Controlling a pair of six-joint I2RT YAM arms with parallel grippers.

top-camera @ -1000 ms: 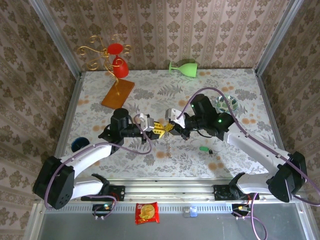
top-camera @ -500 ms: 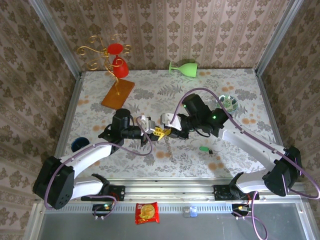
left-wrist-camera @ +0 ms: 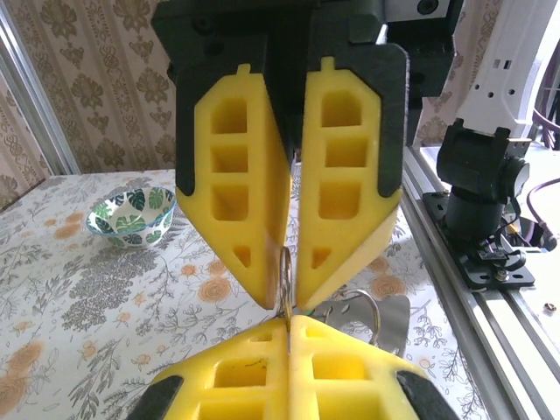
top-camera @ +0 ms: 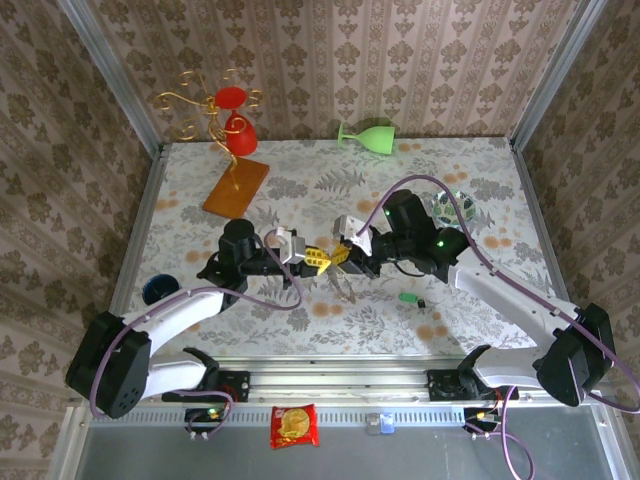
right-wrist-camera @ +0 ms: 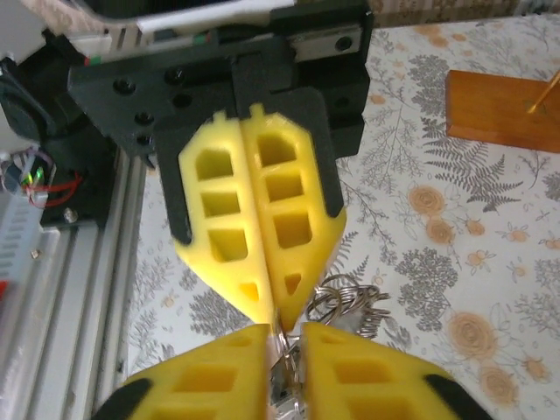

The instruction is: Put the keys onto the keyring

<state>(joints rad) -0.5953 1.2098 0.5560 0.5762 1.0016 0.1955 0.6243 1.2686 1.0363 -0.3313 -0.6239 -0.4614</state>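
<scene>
My left gripper [top-camera: 312,256] and right gripper [top-camera: 338,256] meet tip to tip above the middle of the table. Only the left pinches the keyring [top-camera: 345,284], whose loose part hangs below them. In the left wrist view my left gripper [left-wrist-camera: 290,322] is shut on a thin metal ring edge, and the right gripper [left-wrist-camera: 287,297] comes down onto the same ring. The keyring's wire loops [left-wrist-camera: 374,302] and a flat silver piece sit behind. In the right wrist view my right gripper [right-wrist-camera: 284,331] has metal between its slightly open jaws, beside coiled rings [right-wrist-camera: 348,299]. A green-headed key [top-camera: 407,298] lies on the table to the right.
A leaf-patterned bowl [top-camera: 455,207] sits behind the right arm. A green goblet [top-camera: 368,134] lies at the back wall. A wooden stand [top-camera: 236,187] with gold wire and red cups is back left. A blue dish [top-camera: 158,290] is at the left edge.
The right arm reached left half a second ago and has drawn back right. The meeting point of the grippers stayed at about the same height, and the hanging part of the keyring swung right.
</scene>
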